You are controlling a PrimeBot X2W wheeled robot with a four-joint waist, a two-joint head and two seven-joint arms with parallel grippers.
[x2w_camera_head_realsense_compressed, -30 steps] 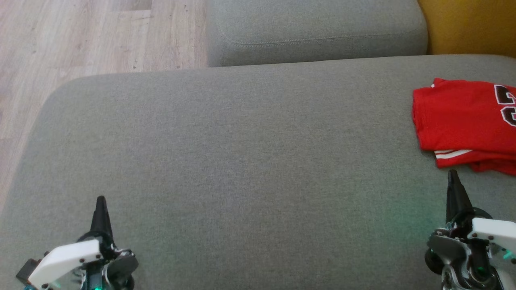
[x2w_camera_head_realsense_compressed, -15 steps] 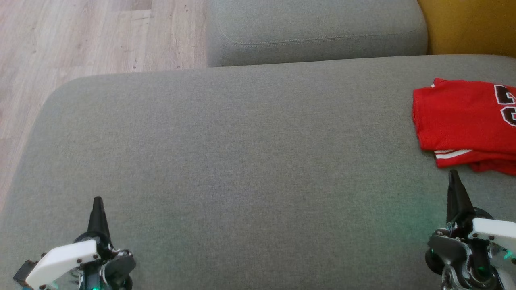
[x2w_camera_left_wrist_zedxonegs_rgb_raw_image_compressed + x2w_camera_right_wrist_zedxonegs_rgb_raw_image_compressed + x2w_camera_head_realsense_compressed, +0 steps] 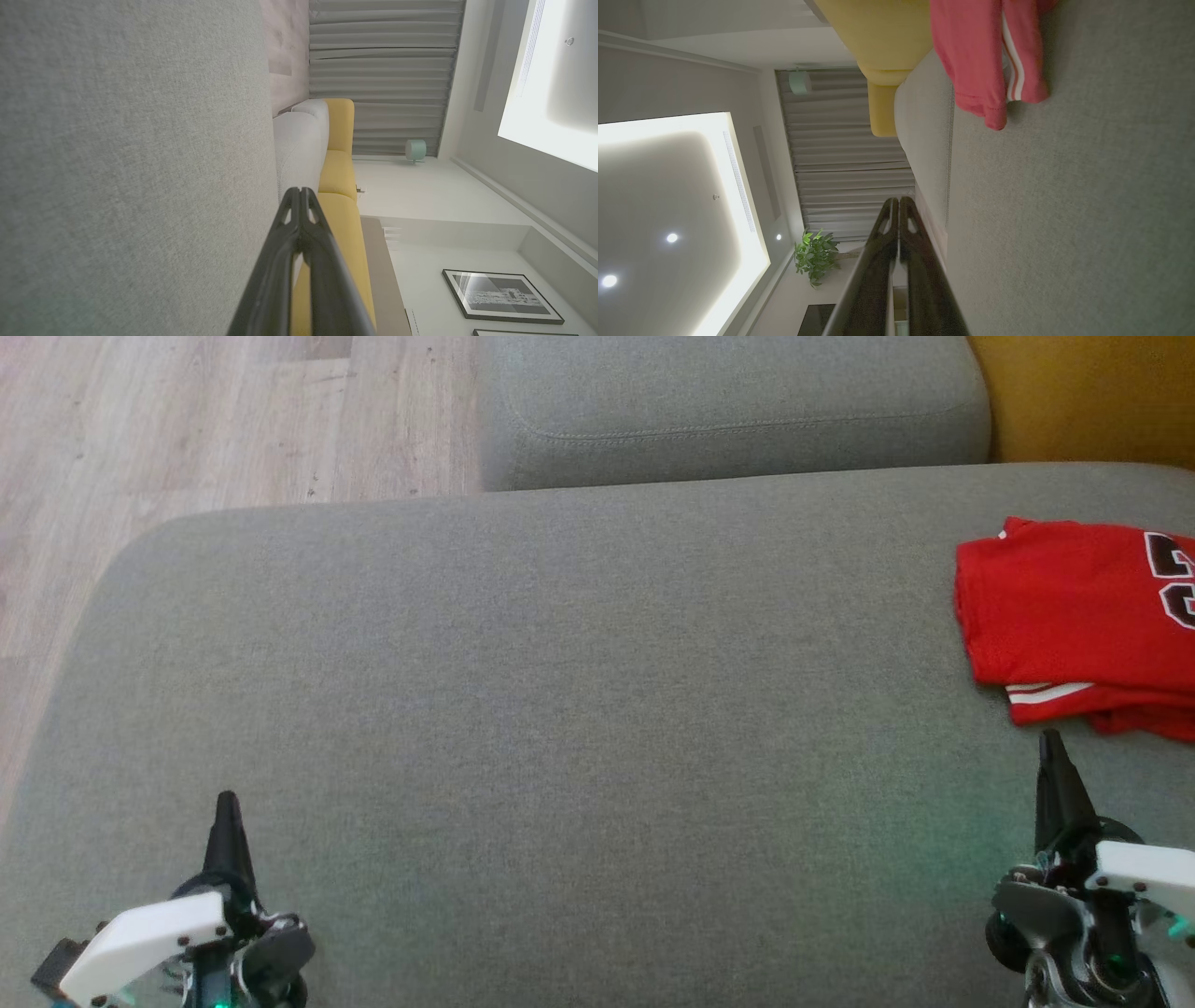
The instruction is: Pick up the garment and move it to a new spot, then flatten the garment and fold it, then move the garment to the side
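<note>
The garment, a red jersey with white trim and dark numerals, lies folded at the right edge of the grey sofa seat; its hem also shows in the right wrist view. My right gripper is shut and empty, its tip just short of the garment's near edge. In its own view the fingers are pressed together. My left gripper is shut and empty at the lower left over bare cushion, far from the garment, and in its own view the fingers touch.
A grey back cushion lies beyond the seat, with a yellow cushion at the far right. Wooden floor lies off the seat's left edge. A broad stretch of grey seat separates the two grippers.
The left gripper has hardly moved. The right gripper and the garment have stayed in place.
</note>
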